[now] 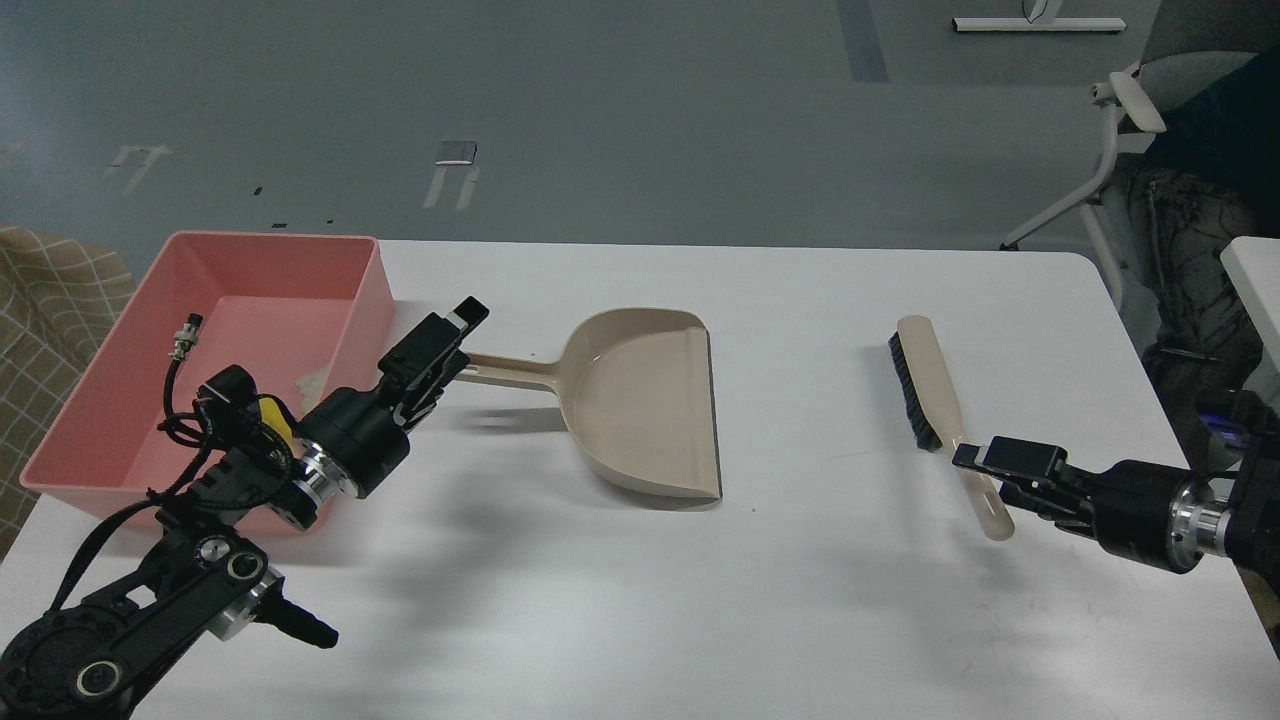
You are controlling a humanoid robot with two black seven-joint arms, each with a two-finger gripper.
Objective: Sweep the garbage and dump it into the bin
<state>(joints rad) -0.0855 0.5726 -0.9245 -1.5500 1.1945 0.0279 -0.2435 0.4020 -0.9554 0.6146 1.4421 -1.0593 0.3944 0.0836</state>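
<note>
Nearest the camera, the right gripper [985,462] is seen at the brush [935,400] handle's lower part; whether it's actually clamped or just alongside can't be told. Brush lies flat on the white table [800,600], bristles facing left. The left gripper [455,335] is found at the tip of the dustpan [640,400] handle; contact w/ the handle can't be confirmed, so grip is unclear. Dustpan pan looks bare inside, nothing seen on the table betw. pan and brush. Farther back-left, the bin [60,450] rests on the table edge; a pale scrap [315,382] is visible on its floor, and a yellow bit [270,418] shows behind the left wrist, poss. the sponge, mostly hidden. Judged: sweep and dump prob. done; whether tools are already let go, w/ only retreat left, is unclear.
</note>
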